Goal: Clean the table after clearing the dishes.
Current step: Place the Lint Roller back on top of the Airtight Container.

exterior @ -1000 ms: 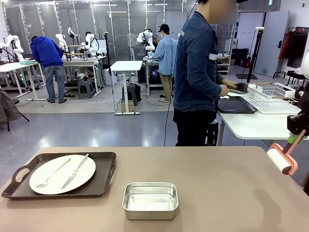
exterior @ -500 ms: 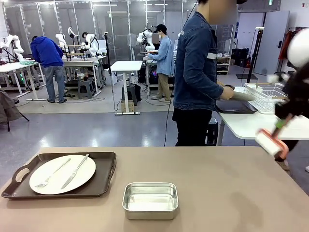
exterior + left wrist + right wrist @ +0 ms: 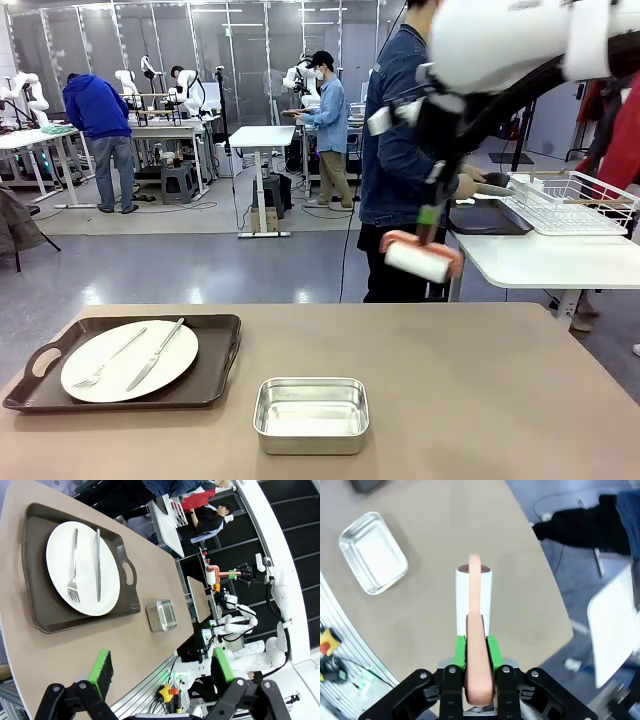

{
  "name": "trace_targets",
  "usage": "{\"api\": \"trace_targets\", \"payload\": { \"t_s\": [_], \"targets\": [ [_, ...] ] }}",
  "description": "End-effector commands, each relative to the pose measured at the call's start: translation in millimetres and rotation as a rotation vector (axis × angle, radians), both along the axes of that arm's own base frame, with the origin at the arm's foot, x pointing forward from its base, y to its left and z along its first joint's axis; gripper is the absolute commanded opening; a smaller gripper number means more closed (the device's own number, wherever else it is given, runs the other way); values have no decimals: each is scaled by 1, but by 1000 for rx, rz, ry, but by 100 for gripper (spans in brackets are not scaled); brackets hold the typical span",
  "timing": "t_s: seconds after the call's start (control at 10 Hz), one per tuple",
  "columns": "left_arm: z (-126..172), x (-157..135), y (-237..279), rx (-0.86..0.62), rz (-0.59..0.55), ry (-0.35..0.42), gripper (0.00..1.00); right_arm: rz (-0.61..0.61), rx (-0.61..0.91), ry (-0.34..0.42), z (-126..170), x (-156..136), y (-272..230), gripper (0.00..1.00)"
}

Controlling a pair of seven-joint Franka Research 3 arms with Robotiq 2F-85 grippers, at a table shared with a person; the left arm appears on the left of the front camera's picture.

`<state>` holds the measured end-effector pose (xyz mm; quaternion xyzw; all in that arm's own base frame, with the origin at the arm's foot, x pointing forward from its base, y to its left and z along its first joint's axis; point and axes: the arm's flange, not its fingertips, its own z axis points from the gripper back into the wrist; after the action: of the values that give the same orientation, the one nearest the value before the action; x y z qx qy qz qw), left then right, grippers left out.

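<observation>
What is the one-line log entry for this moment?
left gripper: open, empty | right gripper: shut on lint roller, above table | tray with plate, fork, knife: on table | steel pan: on table

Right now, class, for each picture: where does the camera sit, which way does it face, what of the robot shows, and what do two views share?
Front view: fixed on the robot's side, facing across the table toward the person; the right gripper holds a lint roller.
Left wrist view: on the left arm, looking past its open left gripper at the tray.
Right wrist view: on the right arm, looking down along the gripped lint roller onto the table.
Shared: all three show the steel pan.
</observation>
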<state>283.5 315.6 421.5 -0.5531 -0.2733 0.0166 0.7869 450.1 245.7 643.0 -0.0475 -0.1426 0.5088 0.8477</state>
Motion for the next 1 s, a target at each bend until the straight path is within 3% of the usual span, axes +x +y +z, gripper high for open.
{"api": "trace_targets", "payload": {
  "t_s": [0.0, 0.2, 0.4, 0.7, 0.9],
  "targets": [
    [1, -3, 1, -1, -3, -14, 100, 202, -47, -15, -17, -15, 26, 22],
    [1, -3, 1, -1, -3, -14, 100, 339, -49, 33, -41, -54, 57, 22],
    [1, -3, 1, -1, -3, -14, 100, 470, -29, 35, -62, -89, 83, 22],
    [1, -3, 1, -1, -3, -14, 100, 478, -28, 8, -91, -101, 116, 22],
    [1, -3, 1, -1, -3, -14, 100, 467, -56, 49, -75, -98, 109, 22]
  ]
}}
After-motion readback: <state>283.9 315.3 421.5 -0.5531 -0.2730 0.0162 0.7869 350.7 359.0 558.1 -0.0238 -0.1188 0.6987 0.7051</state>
